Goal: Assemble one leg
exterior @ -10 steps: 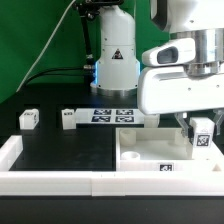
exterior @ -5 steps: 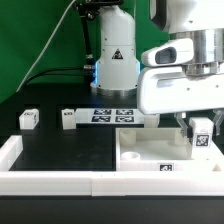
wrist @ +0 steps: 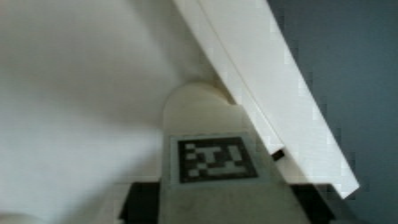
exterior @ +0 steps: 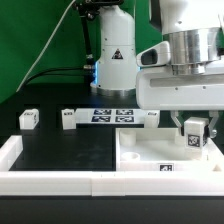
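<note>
Leg (exterior: 195, 133) is held upright between the closed fingers of the gripper (exterior: 195, 131), its long axis vertical, directly over the near right corner recess of the white panel (exterior: 150, 155) near the desk's front edge.

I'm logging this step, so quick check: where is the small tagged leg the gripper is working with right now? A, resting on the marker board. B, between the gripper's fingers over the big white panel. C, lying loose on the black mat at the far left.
B: the leg sits between the fingers of the gripper, above the white panel.
</note>
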{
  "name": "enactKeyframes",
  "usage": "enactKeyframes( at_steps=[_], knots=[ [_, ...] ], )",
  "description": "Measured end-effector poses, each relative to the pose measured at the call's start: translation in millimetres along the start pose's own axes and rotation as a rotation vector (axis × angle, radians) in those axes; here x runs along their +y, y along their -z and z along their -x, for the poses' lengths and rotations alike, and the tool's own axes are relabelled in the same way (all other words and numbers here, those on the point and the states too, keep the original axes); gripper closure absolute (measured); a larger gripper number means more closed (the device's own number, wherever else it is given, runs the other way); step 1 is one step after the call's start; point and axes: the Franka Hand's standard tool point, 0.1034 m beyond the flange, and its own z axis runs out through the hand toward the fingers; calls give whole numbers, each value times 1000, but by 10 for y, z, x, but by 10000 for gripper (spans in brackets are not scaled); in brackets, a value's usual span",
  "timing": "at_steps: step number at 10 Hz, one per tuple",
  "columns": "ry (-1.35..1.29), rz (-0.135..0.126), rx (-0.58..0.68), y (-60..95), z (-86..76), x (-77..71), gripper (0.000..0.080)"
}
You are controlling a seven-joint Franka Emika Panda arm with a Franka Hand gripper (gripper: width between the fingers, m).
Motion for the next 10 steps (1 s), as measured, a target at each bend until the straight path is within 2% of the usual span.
enactKeyframes(
  at_steps=[2,4,6,10],
  knots=[
    [-224,-12,-11,-2,9,-1,505],
    [-453,-40,-10,1,-12,5,504],
    [-684,-56,-30,3,-10,0,502],
    [-1110,-69,-72,-11,50,-30,502]
  ],
)
